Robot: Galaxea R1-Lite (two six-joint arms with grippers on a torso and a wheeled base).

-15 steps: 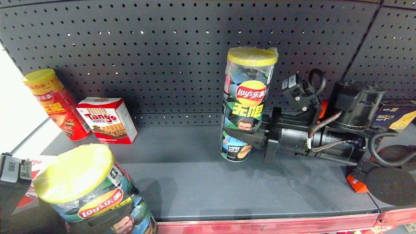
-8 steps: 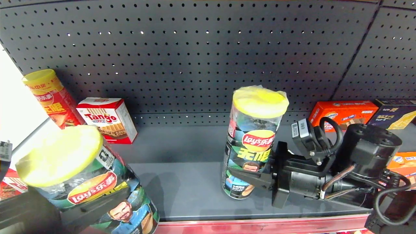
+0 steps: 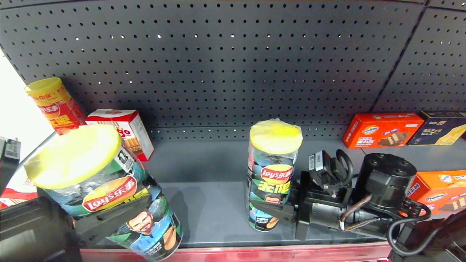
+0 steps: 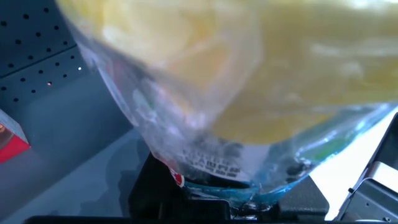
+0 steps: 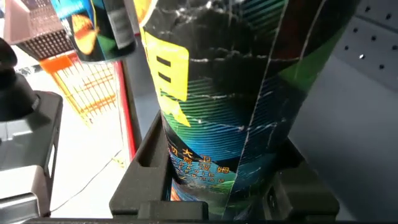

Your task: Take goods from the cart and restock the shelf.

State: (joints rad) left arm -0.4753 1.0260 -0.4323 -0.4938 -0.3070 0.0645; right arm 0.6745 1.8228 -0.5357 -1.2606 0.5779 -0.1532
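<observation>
Right gripper (image 3: 272, 210): closed around right can (image 3: 273, 171), upright, centre frame, near shelf (image 3: 211, 203) front
Left gripper (image 3: 109, 220): clamped on tilted left can (image 3: 94, 174), lower left of frame

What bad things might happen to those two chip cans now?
The upright can in the right gripper is close to the front edge of the shelf. If it is let go there, it might topple off. The tilted can in the left gripper is near the wafer box and could knock it going in.
</observation>
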